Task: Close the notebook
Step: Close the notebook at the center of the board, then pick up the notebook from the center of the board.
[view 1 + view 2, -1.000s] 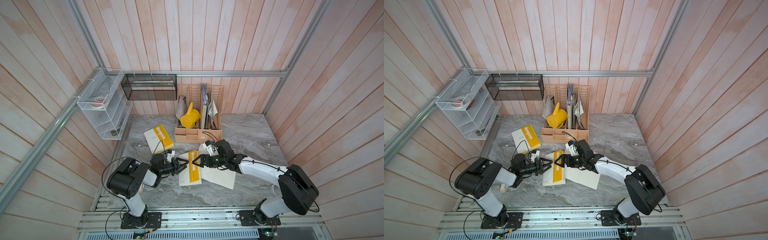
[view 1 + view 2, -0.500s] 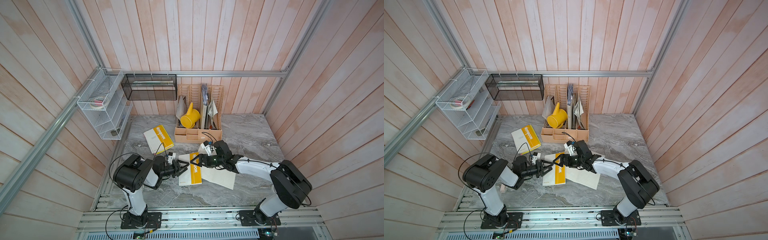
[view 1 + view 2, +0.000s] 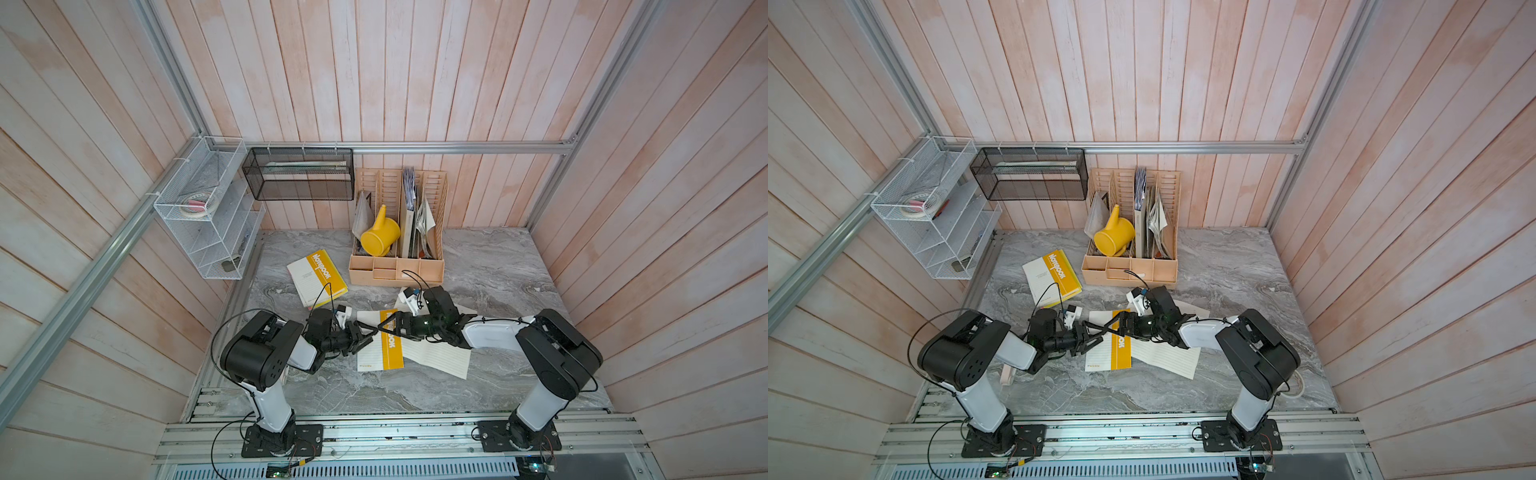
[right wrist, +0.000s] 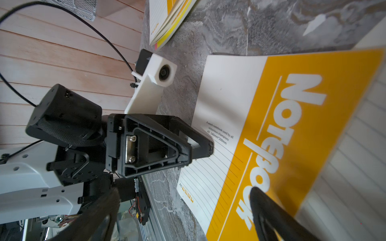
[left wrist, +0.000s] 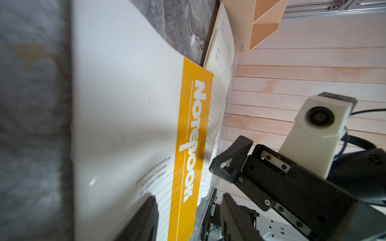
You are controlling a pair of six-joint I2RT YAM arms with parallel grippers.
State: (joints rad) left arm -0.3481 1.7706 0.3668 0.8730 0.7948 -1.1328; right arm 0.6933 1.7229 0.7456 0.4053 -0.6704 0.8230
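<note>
The notebook (image 3: 380,348) lies open on the front half of the desk (image 3: 498,270), about midway between the left and right edges. Its white and yellow cover faces up. A lined page (image 3: 436,357) spreads flat beside the cover, toward the desk's right edge.

The left fingers (image 5: 144,219) sit low at the cover's left edge, partly apart and gripping nothing. In the right wrist view one tip reaches the cover's rim, but I cannot tell whether it touches the paper. The right fingers (image 4: 269,210) are spread wide over the yellow band, with one fingertip above the printed title. They hold nothing.

A second notebook (image 3: 318,276) lies closed toward the back left corner, well apart from the open one. A tan organizer (image 3: 397,270) stands at the middle of the back edge. It holds a yellow watering can (image 3: 380,237) and some upright papers (image 3: 426,216). A white wire rack (image 3: 208,216) hangs on the left wall, and a black mesh basket (image 3: 299,174) hangs on the back wall.
</note>
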